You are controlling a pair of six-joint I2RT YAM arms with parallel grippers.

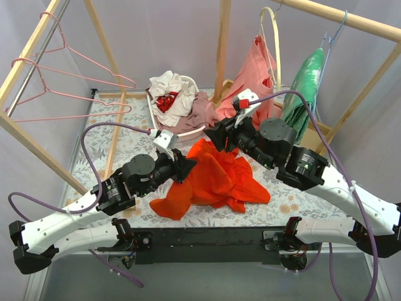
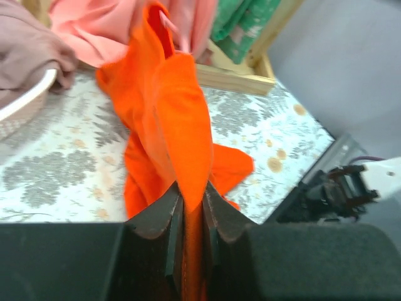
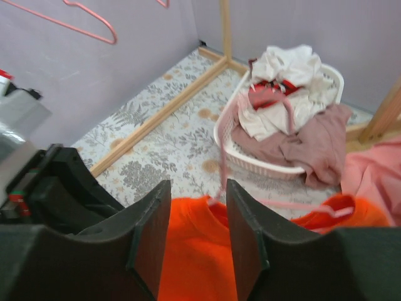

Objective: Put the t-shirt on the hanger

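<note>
The orange-red t-shirt [image 1: 216, 179] lies bunched on the floral table, its top lifted. My left gripper [image 1: 187, 168] is shut on a fold of it, and in the left wrist view the cloth [image 2: 178, 106] rises from the closed jaws [image 2: 193, 191]. My right gripper [image 1: 217, 139] hangs over the shirt's raised top. In the right wrist view its jaws [image 3: 198, 188] stand apart with orange cloth [image 3: 200, 251] between and below them. A thin pink wire hanger [image 3: 276, 204] runs into the shirt's neck; it also shows in the left wrist view [image 2: 168, 24].
A white laundry basket [image 1: 188, 130] of mixed clothes stands behind the shirt. A salmon-pink garment [image 1: 254, 72] on a cream hanger and a green garment [image 1: 306, 84] hang at back right. Two more pink hangers [image 1: 81, 76] hang on the left rail. Wooden frame posts [image 1: 222, 44] surround the table.
</note>
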